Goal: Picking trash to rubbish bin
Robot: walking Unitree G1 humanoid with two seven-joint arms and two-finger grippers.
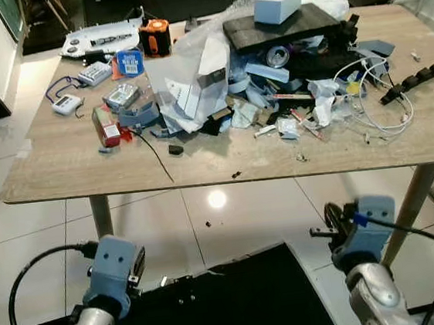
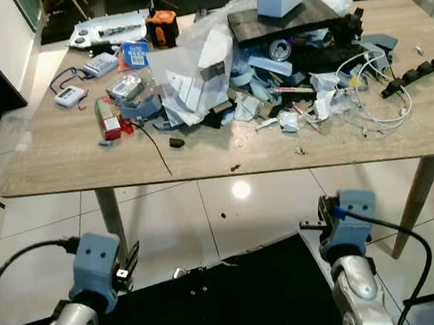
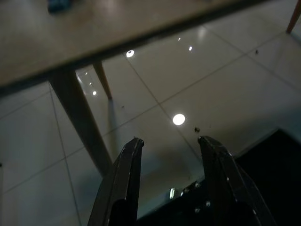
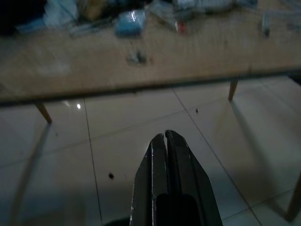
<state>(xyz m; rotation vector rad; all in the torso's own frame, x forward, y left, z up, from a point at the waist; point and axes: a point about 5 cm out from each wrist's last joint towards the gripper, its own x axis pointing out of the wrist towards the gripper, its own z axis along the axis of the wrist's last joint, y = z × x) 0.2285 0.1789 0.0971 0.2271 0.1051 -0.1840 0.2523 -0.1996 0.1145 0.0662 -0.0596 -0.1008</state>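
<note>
Step in hand: approach, no pick begun.

- Counter (image 1: 63,175) ahead; trash pile (image 1: 271,87) heaped at centre and right of top, mixed with cables (image 1: 382,106) and small devices.
- Bin: cannot locate.
- Left gripper (image 3: 169,155) about level with counter edge, in front of it, over floor (image 1: 232,231); fingers apart, empty.
- Right gripper (image 4: 165,141) slightly above counter height, in front of edge; fingers together, empty.

Next move, judged: bring one arm over counter edge, part right fingers if used, select loose scrap at pile's near edge, avoid cables.
</note>
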